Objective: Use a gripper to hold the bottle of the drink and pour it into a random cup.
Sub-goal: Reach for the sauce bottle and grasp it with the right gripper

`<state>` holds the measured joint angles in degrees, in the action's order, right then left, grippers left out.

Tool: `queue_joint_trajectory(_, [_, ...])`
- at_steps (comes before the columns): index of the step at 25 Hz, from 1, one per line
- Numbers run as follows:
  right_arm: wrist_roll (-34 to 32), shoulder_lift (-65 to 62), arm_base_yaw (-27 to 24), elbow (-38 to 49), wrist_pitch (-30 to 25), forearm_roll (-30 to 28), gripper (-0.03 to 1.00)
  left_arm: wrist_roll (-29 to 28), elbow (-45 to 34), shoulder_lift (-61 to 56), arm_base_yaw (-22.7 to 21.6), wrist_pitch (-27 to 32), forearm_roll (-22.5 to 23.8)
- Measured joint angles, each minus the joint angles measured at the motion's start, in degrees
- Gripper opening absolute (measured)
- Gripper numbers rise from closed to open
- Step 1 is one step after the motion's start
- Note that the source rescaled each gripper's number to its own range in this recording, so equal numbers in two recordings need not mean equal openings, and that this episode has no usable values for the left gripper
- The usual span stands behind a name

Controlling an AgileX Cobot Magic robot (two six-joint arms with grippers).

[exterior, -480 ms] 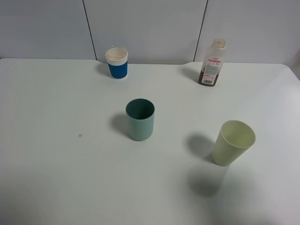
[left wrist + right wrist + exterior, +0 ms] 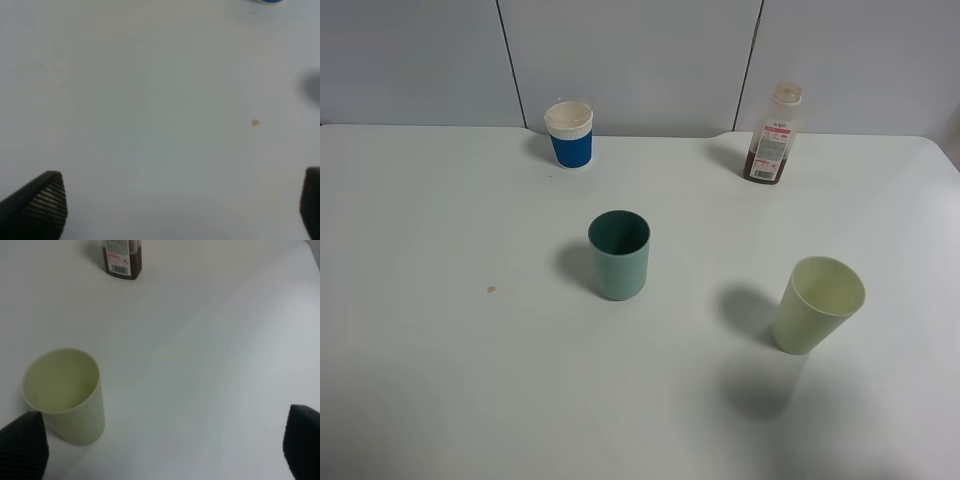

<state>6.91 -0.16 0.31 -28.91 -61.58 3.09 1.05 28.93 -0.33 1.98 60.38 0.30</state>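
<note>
Squarish clear plastic bottle (image 2: 772, 135) is standing untouched, two o'clock of the teal plastic tumbler (image 2: 619, 255). Right hand (image 2: 162, 442) is gaping, empty; grasping and pouring are waiting.

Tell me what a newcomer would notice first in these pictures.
The teal-green cup stands alone near the middle of the white table. Along the far edge, the bottle of the drink stands upright on the right with brown liquid in its lower part, and a blue-sleeved paper cup stands to its left. A pale yellow-green tumbler stands nearer, on the right side.
</note>
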Motion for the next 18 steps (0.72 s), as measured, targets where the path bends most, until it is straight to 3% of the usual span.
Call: queue_joint_trajectory(18, [0.0, 0.0, 0.0, 0.0, 0.0, 0.0, 0.91, 0.0, 0.0, 0.0, 0.0, 0.0, 0.0])
